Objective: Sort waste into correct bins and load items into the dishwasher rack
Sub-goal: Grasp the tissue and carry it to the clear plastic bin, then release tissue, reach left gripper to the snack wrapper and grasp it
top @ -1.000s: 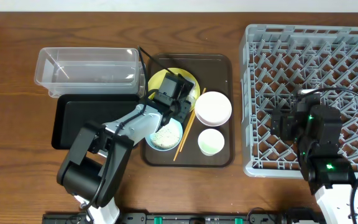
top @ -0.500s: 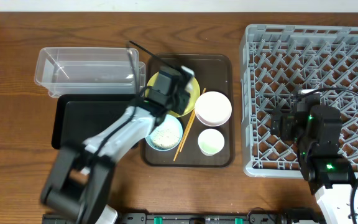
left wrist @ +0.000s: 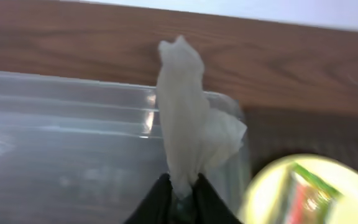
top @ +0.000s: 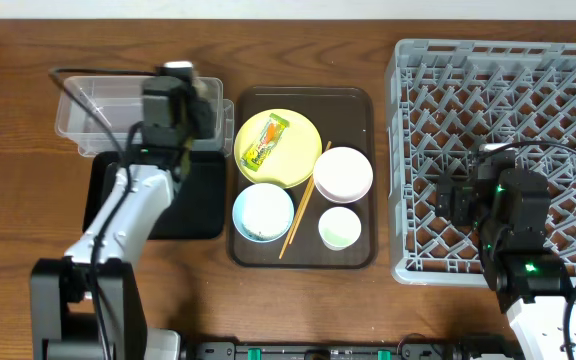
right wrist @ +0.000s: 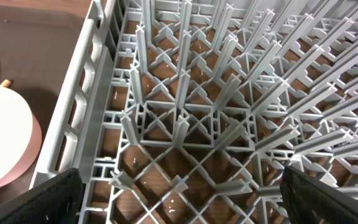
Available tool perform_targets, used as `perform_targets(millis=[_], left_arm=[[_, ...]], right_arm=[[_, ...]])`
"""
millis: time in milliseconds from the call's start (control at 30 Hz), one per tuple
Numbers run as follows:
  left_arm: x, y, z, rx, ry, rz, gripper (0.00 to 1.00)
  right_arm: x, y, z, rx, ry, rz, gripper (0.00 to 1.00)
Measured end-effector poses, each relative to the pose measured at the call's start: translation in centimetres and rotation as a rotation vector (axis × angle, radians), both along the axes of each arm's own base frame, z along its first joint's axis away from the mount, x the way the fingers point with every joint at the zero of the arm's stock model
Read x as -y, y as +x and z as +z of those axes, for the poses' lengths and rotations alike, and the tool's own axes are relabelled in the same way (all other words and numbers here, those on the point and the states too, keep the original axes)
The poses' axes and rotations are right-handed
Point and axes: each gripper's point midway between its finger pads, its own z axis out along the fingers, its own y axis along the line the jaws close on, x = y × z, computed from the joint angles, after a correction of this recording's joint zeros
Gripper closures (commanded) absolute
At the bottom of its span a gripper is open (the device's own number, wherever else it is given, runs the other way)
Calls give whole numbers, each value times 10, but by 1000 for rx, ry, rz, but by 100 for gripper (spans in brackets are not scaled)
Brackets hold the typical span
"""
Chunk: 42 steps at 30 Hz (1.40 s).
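My left gripper (left wrist: pixel 182 194) is shut on a crumpled white tissue (left wrist: pixel 188 130) and holds it above the right end of the clear plastic tub (left wrist: pixel 61 143). In the overhead view this gripper (top: pixel 175 100) hangs over the tub (top: pixel 98 108), with the black tray (top: pixel 108 190) just in front. The green-and-yellow wrapper (top: pixel 266 140) lies on the yellow plate (top: pixel 293 160). The light-blue bowl (top: pixel 263 212), white bowl (top: pixel 343 173), pale cup (top: pixel 339 228) and chopsticks (top: pixel 296 218) sit on the brown serving tray. My right gripper (right wrist: pixel 179 199) is open and empty over the grey rack (right wrist: pixel 185 93).
The brown serving tray (top: pixel 303 257) stands between the bins and the rack (top: pixel 498 80). The rack's upright tines stand just below the right gripper. The white bowl's rim (right wrist: pixel 5 137) shows left of the rack wall. Bare wood lies behind and in front.
My left gripper has lifted off the serving tray with the tissue and swung left, from over the plate and bowl to over the clear tub. The right arm has not moved.
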Motion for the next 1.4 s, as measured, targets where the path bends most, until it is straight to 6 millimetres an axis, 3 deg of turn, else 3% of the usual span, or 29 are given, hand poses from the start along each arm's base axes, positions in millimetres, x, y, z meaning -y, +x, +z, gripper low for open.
perform_targets(millis=[67,133,433,533,767,900,1000,1233,1400], left_arm=[[-12,5,-4,5,-20,42,78],[-18,8,-7,9,-31,62,59],[-9,9,-8,8,-84,39,59],[11,5,-7,-4,-112,-26,59],[93,-25,-21,-90,-25,-317,50],[124,-35,-27,-88,49,-442,45],[132,-36,-41,-104,88,-477,44],[129,-36,-98,-215,133,-490,42],[126,-34,-118,-242,155,-481,42]], right_arm=[[0,0,0,0,0,0,1],[0,0,0,0,0,0,1],[0,0,0,0,1,2,1],[0,0,0,0,1,2,1],[0,0,0,0,2,2,1],[0,0,0,0,2,2,1],[0,0,0,0,2,2,1],[0,0,0,0,2,2,1],[0,-1,-1,-5,2,2,1]])
